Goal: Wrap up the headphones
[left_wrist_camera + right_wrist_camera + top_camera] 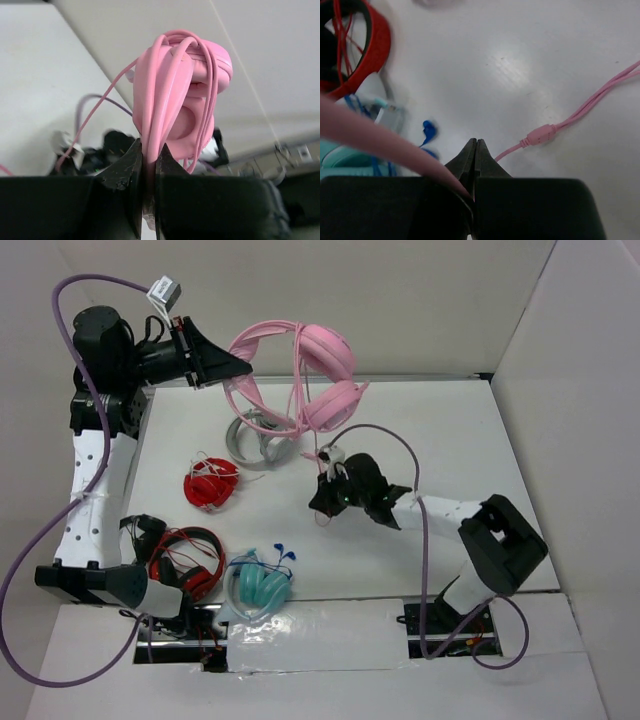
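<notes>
2 grippers, both closed. At upper left of the top view, the left gripper [238, 365] [148, 150] is clamped on the headband of the pink headphones [325, 380] [200, 75]. They hang above the bench [450, 440] near the back wall, w/ the cable [160, 85] looped over them. Mid-frame, the right gripper [325, 502] [475, 147] pinches a blurred pink cable strand. The plug [540, 135] lies on the bench. Red headphones [185, 560] & teal headphones [258, 585] sit lower left.

Blurred pink cable [380, 145], perhaps inside right tool [475, 144]
</notes>
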Motion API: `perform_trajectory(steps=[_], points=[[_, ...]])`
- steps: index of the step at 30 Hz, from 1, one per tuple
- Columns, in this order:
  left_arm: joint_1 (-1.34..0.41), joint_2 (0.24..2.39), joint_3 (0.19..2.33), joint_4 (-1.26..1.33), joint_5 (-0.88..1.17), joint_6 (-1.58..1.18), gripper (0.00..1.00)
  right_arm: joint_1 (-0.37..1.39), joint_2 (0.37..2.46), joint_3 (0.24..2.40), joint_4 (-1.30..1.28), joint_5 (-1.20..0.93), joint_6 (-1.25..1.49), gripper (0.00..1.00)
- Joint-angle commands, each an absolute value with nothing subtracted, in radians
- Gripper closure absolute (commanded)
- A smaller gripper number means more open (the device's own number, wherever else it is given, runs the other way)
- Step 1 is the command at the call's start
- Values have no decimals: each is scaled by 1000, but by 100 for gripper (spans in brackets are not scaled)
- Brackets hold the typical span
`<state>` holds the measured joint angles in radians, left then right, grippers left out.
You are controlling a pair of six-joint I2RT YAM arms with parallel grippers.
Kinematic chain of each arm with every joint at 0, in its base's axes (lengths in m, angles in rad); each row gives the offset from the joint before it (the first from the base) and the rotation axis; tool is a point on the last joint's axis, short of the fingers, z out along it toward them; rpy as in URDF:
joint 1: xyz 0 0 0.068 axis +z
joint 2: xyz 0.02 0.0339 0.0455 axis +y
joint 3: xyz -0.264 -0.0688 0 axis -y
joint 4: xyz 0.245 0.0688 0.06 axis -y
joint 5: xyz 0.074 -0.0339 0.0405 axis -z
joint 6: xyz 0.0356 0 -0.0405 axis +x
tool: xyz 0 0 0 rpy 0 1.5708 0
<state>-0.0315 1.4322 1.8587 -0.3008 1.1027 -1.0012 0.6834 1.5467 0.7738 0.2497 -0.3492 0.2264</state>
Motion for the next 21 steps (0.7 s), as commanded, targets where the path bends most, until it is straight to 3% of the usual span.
perform_trajectory(steps=[1,5,11,17,21], points=[[-20,1350,1856,-315,812,-991,100,756,1424,715,272,-289,215,100],[-41,1373,1862,-376,645,-963,100,859,1295,663,229,-279,201,100],[-162,1423,1829,-475,226,-908,100,922,1138,698,62,-158,204,100],[-242,1448,1796,-483,43,-879,100,950,1046,735,8,-121,195,100],[-274,1445,1763,-489,-36,-816,100,960,951,788,-118,73,186,100]])
